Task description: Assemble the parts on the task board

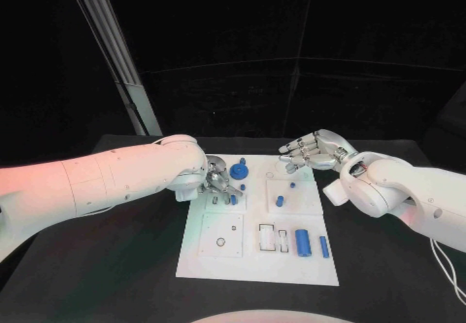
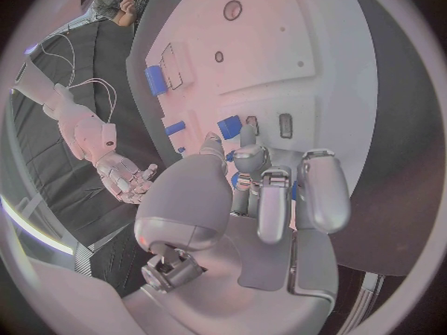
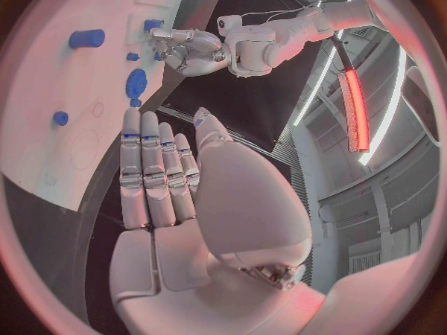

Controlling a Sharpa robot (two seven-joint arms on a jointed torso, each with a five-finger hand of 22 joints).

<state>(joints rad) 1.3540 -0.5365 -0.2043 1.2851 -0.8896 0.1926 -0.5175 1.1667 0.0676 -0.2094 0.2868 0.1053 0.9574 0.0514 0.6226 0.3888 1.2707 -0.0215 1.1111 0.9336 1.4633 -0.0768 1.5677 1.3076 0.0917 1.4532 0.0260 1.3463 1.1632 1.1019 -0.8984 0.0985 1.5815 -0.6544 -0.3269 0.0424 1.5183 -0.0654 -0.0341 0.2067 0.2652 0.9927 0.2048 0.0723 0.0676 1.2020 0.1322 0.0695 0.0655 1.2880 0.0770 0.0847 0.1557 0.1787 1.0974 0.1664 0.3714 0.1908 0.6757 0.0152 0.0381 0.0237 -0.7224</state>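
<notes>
Surface: matte black table (image 1: pixel 116 269), with a flat white task board (image 1: pixel 254 262) laid on it.
Near parts: smooth blue cylinder (image 1: pixel 302 243) and slim blue bar (image 1: pixel 323 247), well short of any fingers.
Left hand (image 1: pixel 215 183): fingers nearly shut above a small blue part (image 2: pixel 229 125), nothing visibly held.
Next: a grip on that part is judged necessary.
Right hand (image 1: pixel 309 152): fingers released, nothing held, over the board's far edge.

Board: you have the task board (image 1: pixel 254 266) in the table's (image 1: pixel 116 269) middle.
Near right: cylinder (image 1: pixel 302 243) stands just left of a bar (image 1: pixel 323 247).
Far left: gear (image 1: pixel 239 169) lies beside the left hand (image 1: pixel 217 184).
Far right: right hand (image 1: pixel 309 152) is over the board's corner.
</notes>
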